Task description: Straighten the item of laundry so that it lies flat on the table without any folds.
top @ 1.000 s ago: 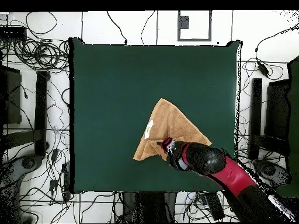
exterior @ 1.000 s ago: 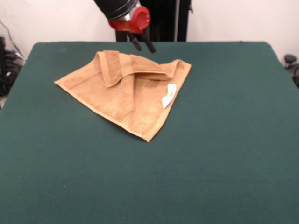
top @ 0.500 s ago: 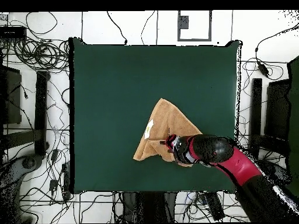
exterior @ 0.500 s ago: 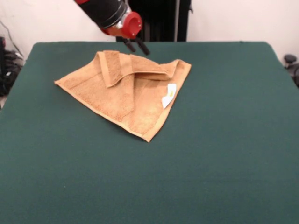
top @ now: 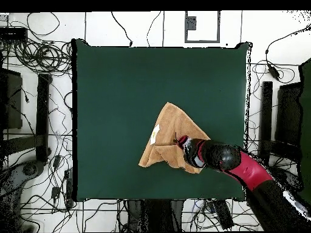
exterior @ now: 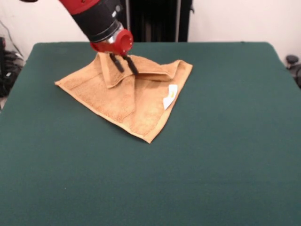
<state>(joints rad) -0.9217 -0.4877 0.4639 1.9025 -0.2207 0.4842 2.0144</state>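
The tan-orange towel (exterior: 127,94) lies on the dark green table (exterior: 225,141), folded over itself into a rough triangle. A banded strip is folded across its far part, and a white tag (exterior: 169,97) shows on the right. The towel also shows in the overhead view (top: 167,136). My gripper (exterior: 124,67) hangs over the folded strip with its two black fingers (exterior: 133,66) apart, close to or touching the cloth, holding nothing. In the overhead view the gripper (top: 181,142) is over the towel's lower right part.
The table (top: 121,91) has wide bare green cloth around the towel on all sides. Cables and equipment lie on the floor around the table (top: 42,60). The robot's black pedestal (exterior: 160,19) stands behind the far edge.
My gripper has moved from higher above the towel down and to the picture's left, onto the folded strip. The towel has not visibly moved.
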